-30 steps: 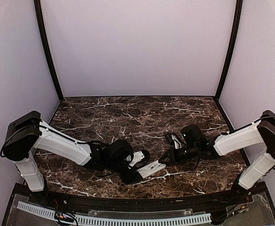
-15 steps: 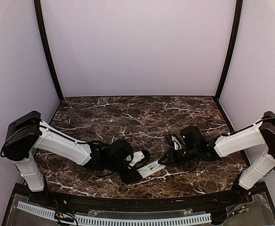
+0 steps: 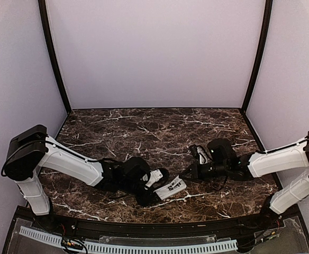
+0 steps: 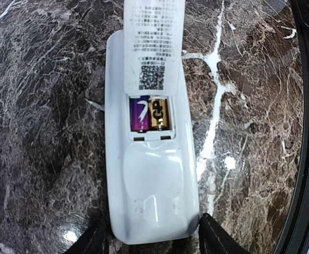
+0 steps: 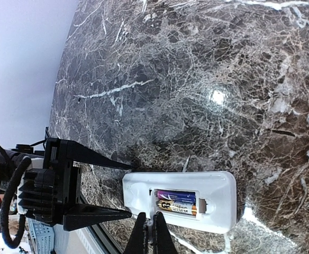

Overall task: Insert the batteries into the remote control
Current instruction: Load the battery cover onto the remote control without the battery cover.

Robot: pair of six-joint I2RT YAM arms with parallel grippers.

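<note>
Here, listed left to right across the dark marble table (image 3: 144,127).

Item 1, left gripper (image 3: 155,192): low over the table toward 6 o'clock, near the front edge. Its jaws are roughly half apart, with one finger (image 4: 93,243) against each long side of the remote's rounded end. It has hold of that end.

Item 2, remote control (image 3: 171,188): white, lying flat with its back up. Its long axis runs from 8 o'clock to 2 o'clock, between the two grippers.

Item 3, batteries (image 4: 139,112): two, side by side in the open recess, one purple, one gold and black. Only part of each shows in the left wrist view.

Item 4, cover (image 4: 153,47): white, printed with text and a square code. It is lifted off the recess and reaches beyond the remote's far end.

Item 5, right gripper (image 3: 186,176): at the remote's 2 o'clock, fingers pressed together, holding the cover by its edge. Its tips are raised above the table, at the lifted cover.
</note>
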